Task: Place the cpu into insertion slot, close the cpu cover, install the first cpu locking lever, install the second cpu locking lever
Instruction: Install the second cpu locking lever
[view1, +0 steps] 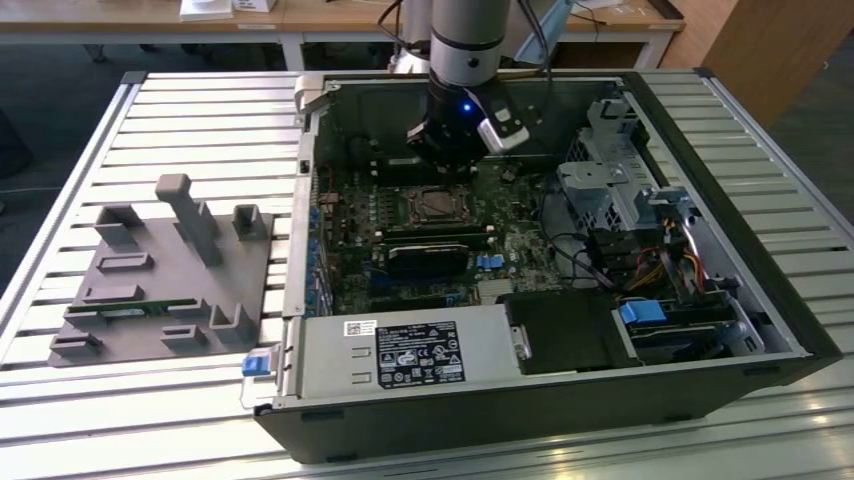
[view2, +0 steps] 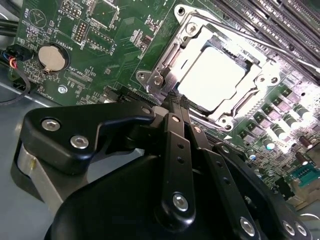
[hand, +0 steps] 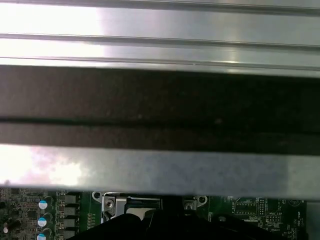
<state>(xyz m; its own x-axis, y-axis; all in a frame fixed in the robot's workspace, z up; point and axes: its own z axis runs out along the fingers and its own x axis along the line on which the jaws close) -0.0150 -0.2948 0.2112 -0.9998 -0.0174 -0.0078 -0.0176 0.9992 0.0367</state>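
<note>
Black end effector has its fingers pressed together at the near edge of the insertion slot, upper right in the second wrist view. They hold nothing. The cpu lies flat in the slot, and the cpu cover frames it. The open computer case sits on the slatted surface.
</note>
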